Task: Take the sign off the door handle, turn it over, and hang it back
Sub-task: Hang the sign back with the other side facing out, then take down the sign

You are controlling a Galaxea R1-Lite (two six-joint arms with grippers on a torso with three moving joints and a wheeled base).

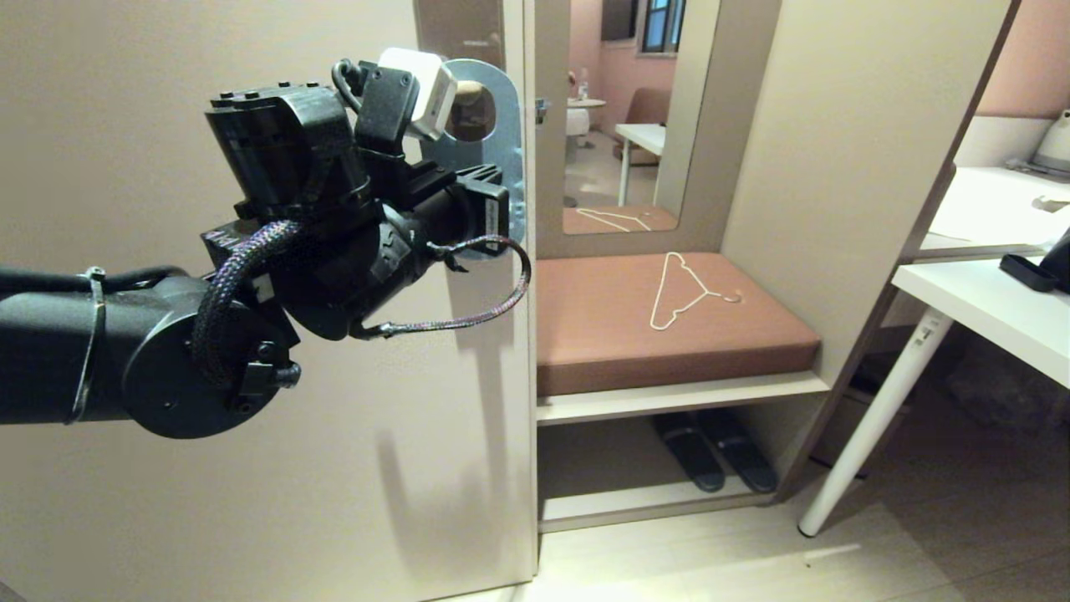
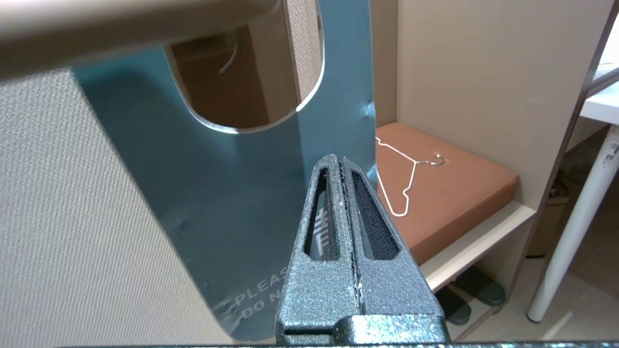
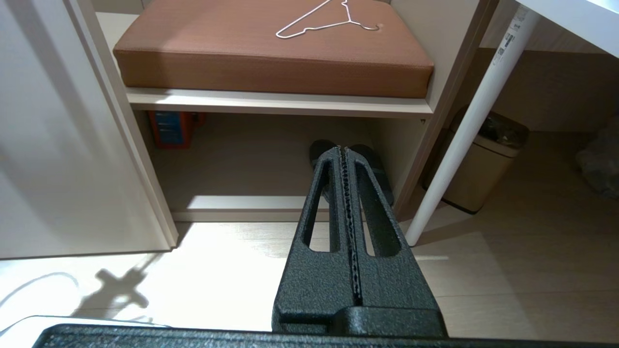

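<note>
The sign point(image 1: 504, 159) hangs against the door with its blue-grey face point(image 2: 232, 193) outward, and the white words "PLEASE DO NO" show low on it. The cream door handle point(image 1: 470, 90) shows through its large hole. In the left wrist view the door handle point(image 2: 121, 29) crosses in front of the sign's upper part. My left gripper point(image 1: 501, 211) is shut, its tips point(image 2: 337, 158) in front of the sign's face near its right edge. Nothing shows between them. Well above the floor, my right gripper point(image 3: 342, 149) is shut and empty.
Right of the door edge is a niche with a brown cushion point(image 1: 635, 334), and a white wire hanger point(image 1: 681, 293) lies on it. Dark slippers point(image 1: 710, 451) sit on the shelf below. A white table point(image 1: 986, 309) with a slanted leg stands at the right, a bin point(image 3: 483, 164) under it.
</note>
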